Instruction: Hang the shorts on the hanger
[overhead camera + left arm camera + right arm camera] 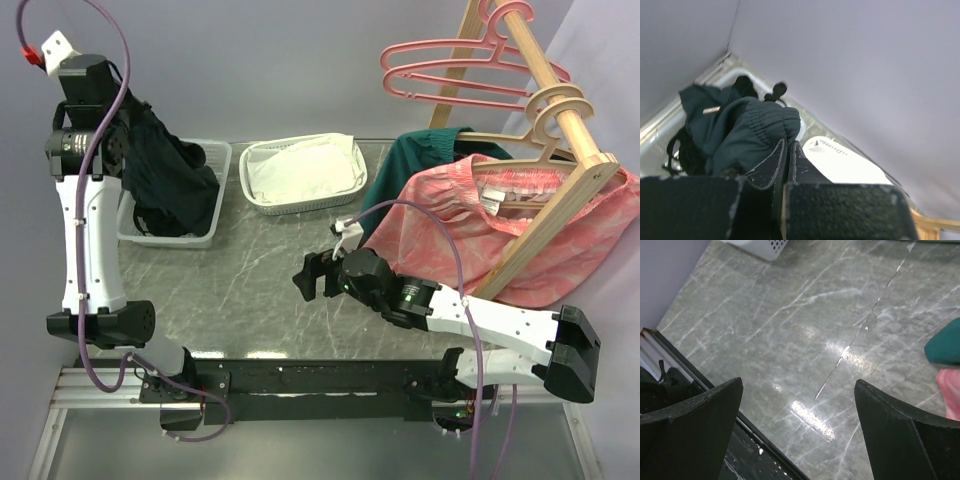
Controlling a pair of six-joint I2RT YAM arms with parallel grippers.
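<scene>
Your left pincer [788, 146] is clenched on the gathered waistband of the dark shorts [747, 132], held above the clear bin [224, 165] at the table's far left corner. Dark fabric lies in the bin. The shorts look soft, light and limp, so grip the elastic. The white basket [300, 203] beside the bin holds pale cloth. Your right pincer [797, 385] gapes empty. The pink hanger [440, 70] hangs on the rack, far right corner.

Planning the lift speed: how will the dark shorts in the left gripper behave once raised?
Probably floppy: the dark shorts bunch in folds at the shut left gripper. Likely to drape and swing, since fabric trails down into the clear bin. Probably light, sagging without stiffness.
</scene>
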